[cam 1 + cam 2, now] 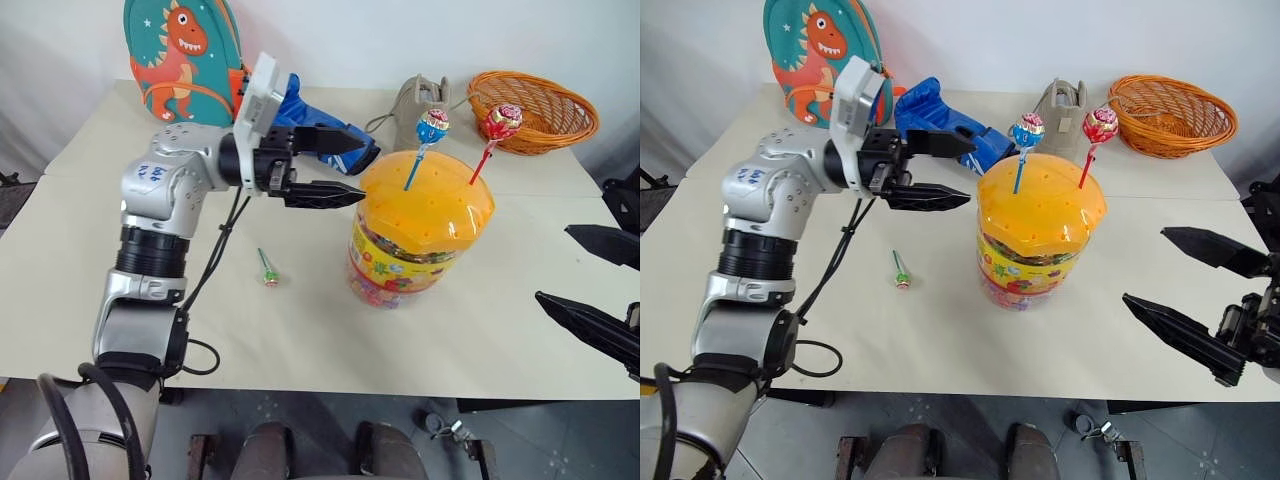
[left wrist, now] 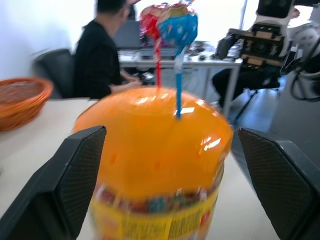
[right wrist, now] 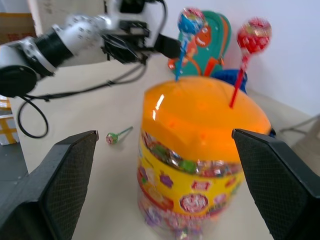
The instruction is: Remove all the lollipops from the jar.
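- Clear plastic jar (image 1: 415, 250) w/ orange domed lid stands mid-table.
- Green lollipop (image 1: 267, 271) on thin stick lies on table, near jar – 1 of 3 out.
- Blue lollipop (image 1: 431, 129) & red lollipop (image 1: 502, 122) stand upright in lid holes – 2 left.
- Left gripper (image 1: 355, 170): wide, empty, level, just beside lid.
- Right gripper (image 1: 1175, 275): wide, empty, well apart from jar.
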Action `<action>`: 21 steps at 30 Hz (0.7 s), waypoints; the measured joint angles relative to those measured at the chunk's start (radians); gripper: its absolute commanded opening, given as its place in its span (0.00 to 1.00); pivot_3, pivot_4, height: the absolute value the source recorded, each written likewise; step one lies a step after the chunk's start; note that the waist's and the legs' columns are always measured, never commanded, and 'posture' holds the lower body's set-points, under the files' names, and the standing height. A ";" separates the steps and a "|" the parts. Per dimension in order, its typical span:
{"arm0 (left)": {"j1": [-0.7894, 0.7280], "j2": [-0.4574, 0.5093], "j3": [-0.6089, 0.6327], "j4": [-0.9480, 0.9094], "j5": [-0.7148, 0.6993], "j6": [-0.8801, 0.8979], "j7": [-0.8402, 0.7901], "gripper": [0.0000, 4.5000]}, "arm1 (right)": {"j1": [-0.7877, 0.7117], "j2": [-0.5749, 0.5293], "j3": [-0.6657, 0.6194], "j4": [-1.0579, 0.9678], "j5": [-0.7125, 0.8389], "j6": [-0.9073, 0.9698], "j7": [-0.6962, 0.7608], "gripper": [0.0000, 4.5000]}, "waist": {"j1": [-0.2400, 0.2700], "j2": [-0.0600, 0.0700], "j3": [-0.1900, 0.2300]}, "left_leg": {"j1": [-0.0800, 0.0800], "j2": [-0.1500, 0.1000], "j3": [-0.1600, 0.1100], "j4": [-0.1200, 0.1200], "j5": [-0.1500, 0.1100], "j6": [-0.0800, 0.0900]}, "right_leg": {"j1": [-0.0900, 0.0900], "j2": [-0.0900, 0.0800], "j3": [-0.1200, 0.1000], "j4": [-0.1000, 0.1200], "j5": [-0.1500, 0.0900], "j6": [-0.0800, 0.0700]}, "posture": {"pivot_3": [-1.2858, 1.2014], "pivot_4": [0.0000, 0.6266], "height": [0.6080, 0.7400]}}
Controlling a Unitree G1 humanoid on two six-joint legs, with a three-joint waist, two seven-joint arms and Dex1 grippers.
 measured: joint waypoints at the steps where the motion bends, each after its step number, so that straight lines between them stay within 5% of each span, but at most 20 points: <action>1: -0.004 -0.010 -0.005 0.016 0.002 -0.006 -0.002 1.00 | 0.000 -0.001 0.000 -0.005 0.010 0.000 -0.001 1.00 | 0.000 0.000 0.000 | 0.000 0.000 0.000 0.000 0.000 0.000 | 0.000 0.000 0.000 0.000 0.000 0.000 | 0.52 0.24 1.00; 12: -0.093 -0.161 -0.041 0.116 0.018 -0.065 -0.017 1.00 | -0.034 -0.003 0.005 -0.061 0.088 -0.008 -0.093 1.00 | 0.002 0.000 0.000 | -0.001 0.000 0.000 0.002 -0.001 0.001 | 0.000 0.000 0.000 0.000 0.000 0.000 | 0.52 0.24 1.00; 15: -0.118 -0.179 -0.042 0.169 0.033 -0.086 -0.008 0.87 | -0.033 -0.003 0.006 -0.063 0.088 -0.008 -0.101 1.00 | 0.001 0.000 0.000 | -0.001 0.000 0.000 0.002 -0.001 0.001 | 0.000 0.000 0.000 0.000 0.000 0.000 | 0.52 0.24 1.00; 21: -0.130 -0.189 -0.056 0.223 0.061 -0.115 -0.011 0.45 | -0.027 -0.001 0.006 -0.067 0.084 -0.011 -0.115 1.00 | 0.002 0.000 0.000 | -0.001 0.000 0.000 0.002 -0.001 0.002 | 0.000 0.000 0.000 0.000 0.000 0.000 | 0.52 0.24 1.00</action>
